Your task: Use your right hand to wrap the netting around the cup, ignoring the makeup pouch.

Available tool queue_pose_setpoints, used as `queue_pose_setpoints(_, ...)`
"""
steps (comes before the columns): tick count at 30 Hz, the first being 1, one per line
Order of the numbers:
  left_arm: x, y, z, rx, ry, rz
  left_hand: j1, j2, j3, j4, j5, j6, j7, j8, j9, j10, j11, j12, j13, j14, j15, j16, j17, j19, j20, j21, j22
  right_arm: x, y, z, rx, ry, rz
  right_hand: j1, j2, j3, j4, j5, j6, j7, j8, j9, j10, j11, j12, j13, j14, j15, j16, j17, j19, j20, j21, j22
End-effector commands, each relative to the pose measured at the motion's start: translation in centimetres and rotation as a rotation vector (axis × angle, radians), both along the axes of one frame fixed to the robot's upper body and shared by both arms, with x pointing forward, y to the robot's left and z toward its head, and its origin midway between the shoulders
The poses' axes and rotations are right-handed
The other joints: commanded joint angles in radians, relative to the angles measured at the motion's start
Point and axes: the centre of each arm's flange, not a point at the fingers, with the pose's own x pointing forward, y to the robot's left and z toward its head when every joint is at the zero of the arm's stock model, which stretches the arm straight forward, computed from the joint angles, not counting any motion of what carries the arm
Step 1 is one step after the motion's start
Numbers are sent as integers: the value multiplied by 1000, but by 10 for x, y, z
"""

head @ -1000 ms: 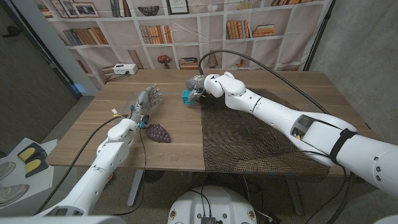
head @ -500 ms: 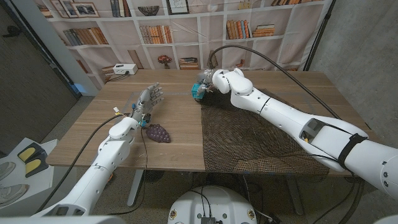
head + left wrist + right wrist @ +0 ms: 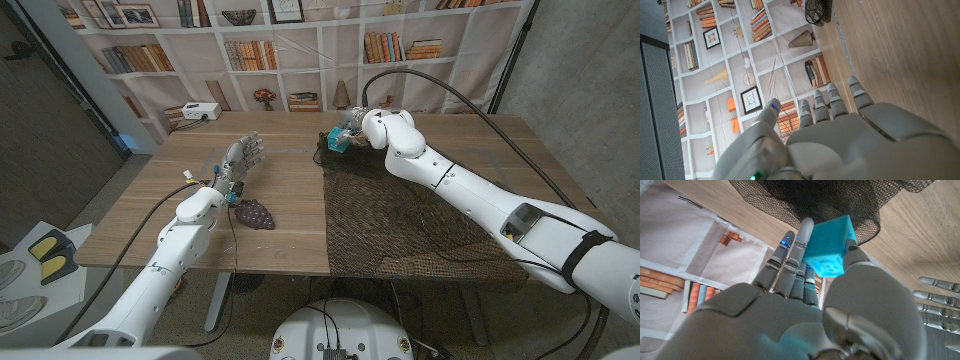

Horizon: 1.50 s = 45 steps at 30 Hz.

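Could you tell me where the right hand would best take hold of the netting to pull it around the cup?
Probably at the netting's far left corner, which bunches beside the cup in the right hand. A pinch on that raised, loose edge from above looks easiest, since the rest lies flat on the table. The right hand holds the cup, so it must first set that down.

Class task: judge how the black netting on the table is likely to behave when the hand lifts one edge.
The netting probably flops: it lies slack and drapes over the table edge. Its open mesh suggests it is light. It may snag on the right hand's fingers.
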Motion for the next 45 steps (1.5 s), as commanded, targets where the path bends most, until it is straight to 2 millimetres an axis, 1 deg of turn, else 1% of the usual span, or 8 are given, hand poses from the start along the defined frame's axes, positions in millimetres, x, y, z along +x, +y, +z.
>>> queue_pose_setpoints(1,-1,-3,5,16,-3,-7,-10,2,2,3,0,-4,-3,1,4,8,1,-3,5,7,2,1,5,7,2,1,4,-10,-44,-4,121,-13,-96,119,112,59,61,2,303,-198,11,5,157,-142,7,68,7,-92,-4,4,-3,4,7,0)
queue_pose_setpoints(16,1,-8,10,33,-5,-23,-11,1,4,3,0,-4,-3,1,4,6,-2,-6,5,9,3,0,4,7,3,1,4,-28,-96,-23,252,-20,-216,123,110,61,62,1,298,-198,26,14,156,-138,10,66,13,-91,-15,14,-7,4,11,-2)
queue_pose_setpoints(20,2,-10,12,38,-6,-31,-11,1,4,3,0,-3,-4,1,4,8,2,-6,5,9,3,-1,4,6,3,0,4,-34,-107,-29,273,-22,-237,123,110,61,63,0,297,-198,29,16,155,-144,11,67,13,-89,-18,17,-10,2,12,-2)
queue_pose_setpoints(25,5,-14,14,45,-6,-45,-12,0,5,3,0,-2,-3,2,4,8,-1,-6,5,11,1,0,4,6,3,0,4,-41,-115,-37,282,-25,-265,124,108,60,63,0,295,-200,33,18,153,-142,13,67,12,-90,-23,19,-16,0,12,-2)
queue_pose_setpoints(29,8,-18,15,51,-4,-57,-13,0,5,3,0,-3,-3,2,4,10,1,-6,5,10,2,-1,4,7,3,0,4,-46,-122,-42,294,-20,-282,124,108,60,64,0,294,-201,37,20,150,-150,15,71,11,-93,-30,22,-20,-4,12,-2)
queue_pose_setpoints(38,13,-26,17,62,-2,-78,-13,0,5,3,0,-3,-3,2,4,9,0,-7,5,9,3,-2,4,7,3,0,4,-60,-142,-56,319,5,-350,127,107,59,65,0,296,-198,46,23,156,-148,17,65,16,-92,-35,29,-17,-2,17,-3)
queue_pose_setpoints(41,14,-27,17,63,-2,-84,-14,0,6,3,0,-3,-3,1,4,8,3,-8,5,8,3,-2,4,7,3,0,4,-63,-147,-60,326,21,-375,129,107,59,64,1,295,-198,49,24,156,-143,17,63,17,-91,-37,32,-18,0,18,-3)
queue_pose_setpoints(45,15,-28,17,64,-4,-90,-14,0,6,3,0,-3,-3,2,4,9,-2,-8,5,8,2,-3,4,7,3,0,4,-67,-152,-66,326,43,-401,130,106,58,64,1,294,-197,51,25,154,-146,17,61,15,-90,-40,35,-19,2,19,-3)
